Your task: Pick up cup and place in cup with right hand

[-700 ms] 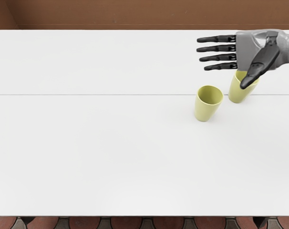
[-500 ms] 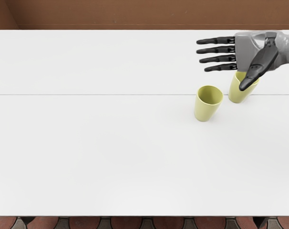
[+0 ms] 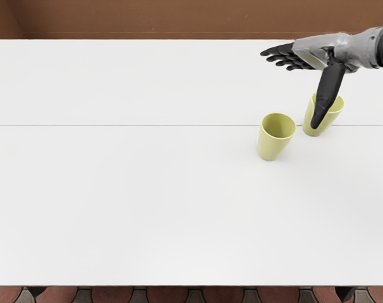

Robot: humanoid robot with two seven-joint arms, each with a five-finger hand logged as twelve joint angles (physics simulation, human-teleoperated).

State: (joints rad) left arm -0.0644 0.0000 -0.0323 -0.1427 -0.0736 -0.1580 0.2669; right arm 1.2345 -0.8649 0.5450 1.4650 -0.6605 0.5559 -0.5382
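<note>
Nearer cup upright on white table; farther cup upright just beyond it, toward picture's right, slight gap between. Right hand, beyond nearer cup, has just rolled from flat to edge-on: fingers extended, empty, thumb hanging across view of farther cup, contact unclear. Roll probably readies side grasp; lift and nesting remain.
</note>
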